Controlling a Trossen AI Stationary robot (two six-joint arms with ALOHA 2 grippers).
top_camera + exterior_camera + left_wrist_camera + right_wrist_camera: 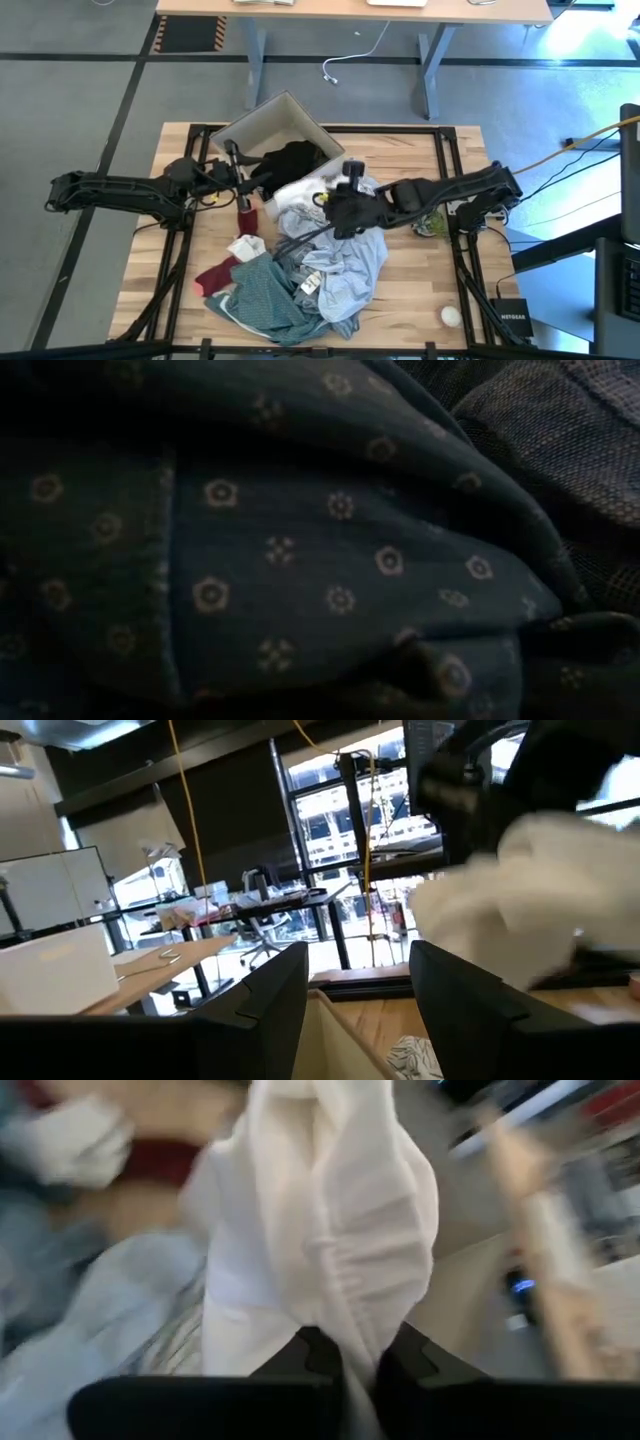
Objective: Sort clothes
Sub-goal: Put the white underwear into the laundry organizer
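My right gripper is shut on a white garment over the middle of the table, just in front of the beige box. A black garment lies in the box. My left gripper is open and empty, close to the box's left near corner. On the table lie a light blue garment, a teal-green one, dark red socks and a small white piece. A dark patterned cloth fills the low view. My right gripper pinches a gathered fold of the white garment between its two shut fingers. Several layers bunch up at the fingers. In the high view the garment spreads from the gripper toward the box, over the clothes pile; whether it is lifted clear I cannot tell.
A small white ball lies near the table's near right corner. A dark red piece lies beside the box's near left. The clothes pile covers the table's middle and near part. Bare wood shows at the far right.
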